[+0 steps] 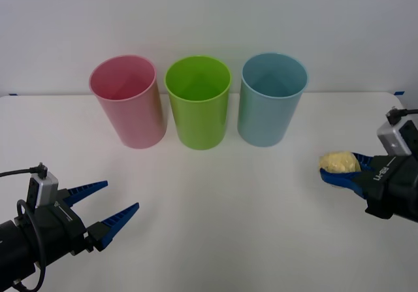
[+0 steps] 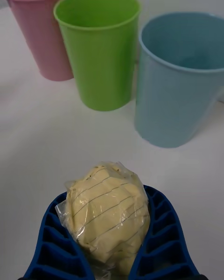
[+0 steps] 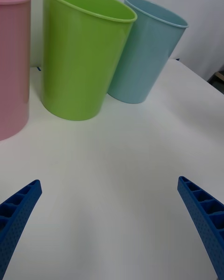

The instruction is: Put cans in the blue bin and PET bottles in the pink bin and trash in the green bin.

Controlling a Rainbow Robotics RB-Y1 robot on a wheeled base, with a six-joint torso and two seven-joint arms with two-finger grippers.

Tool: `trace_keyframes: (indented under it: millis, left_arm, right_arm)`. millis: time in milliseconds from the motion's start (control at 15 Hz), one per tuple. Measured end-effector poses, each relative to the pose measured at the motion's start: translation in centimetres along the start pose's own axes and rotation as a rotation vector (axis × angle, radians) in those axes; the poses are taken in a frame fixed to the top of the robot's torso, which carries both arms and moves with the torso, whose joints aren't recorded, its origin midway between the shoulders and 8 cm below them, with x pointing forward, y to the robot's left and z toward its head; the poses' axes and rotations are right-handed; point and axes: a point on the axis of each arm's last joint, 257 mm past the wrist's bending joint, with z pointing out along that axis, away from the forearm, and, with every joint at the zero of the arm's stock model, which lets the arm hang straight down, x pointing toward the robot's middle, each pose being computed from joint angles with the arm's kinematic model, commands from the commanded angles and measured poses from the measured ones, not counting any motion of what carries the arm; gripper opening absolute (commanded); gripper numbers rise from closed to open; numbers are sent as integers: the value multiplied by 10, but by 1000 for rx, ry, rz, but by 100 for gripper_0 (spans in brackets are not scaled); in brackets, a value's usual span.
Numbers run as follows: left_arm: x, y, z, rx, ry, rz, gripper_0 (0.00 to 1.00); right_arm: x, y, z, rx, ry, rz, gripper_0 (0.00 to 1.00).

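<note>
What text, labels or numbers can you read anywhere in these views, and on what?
Right pincer, shut on the pale yellow crumpled trash ball: white marking on its black wrist body, "RB-Y1".
Trash ball's wrap: thin lines, no words.
Pale pink, lime green and light blue round plastic bins: no text.

Three bins (image 1: 198, 102), one trash ball (image 1: 339, 162), two claws (image 1: 104, 206)

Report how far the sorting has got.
Done: nothing shows inside the pink bin, green bin or blue bin from the front. In hand: the right gripper is shut on the trash, right of the bins, off the table. Left gripper is open, idle. Left: drop the trash into the green bin.
</note>
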Motion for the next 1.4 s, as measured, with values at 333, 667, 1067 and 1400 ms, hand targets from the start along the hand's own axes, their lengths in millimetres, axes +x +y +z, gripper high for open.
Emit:
trace_keyframes:
  millis: [333,667,1067,1400]
  left_arm:
    - [0,0,0,0,0,0,100]
    - [0,0,0,0,0,0,100]
    - [0,0,0,0,0,0,100]
    - [0,0,0,0,0,0,100]
  right_arm:
    - [-75,4,-7,-43,-169,30,0]
    - [-142,-4,24,-39,-199,0,0]
    - [-208,-14,101,-141,-126,15,0]
    - [-230,-8,170,-114,-58,11,0]
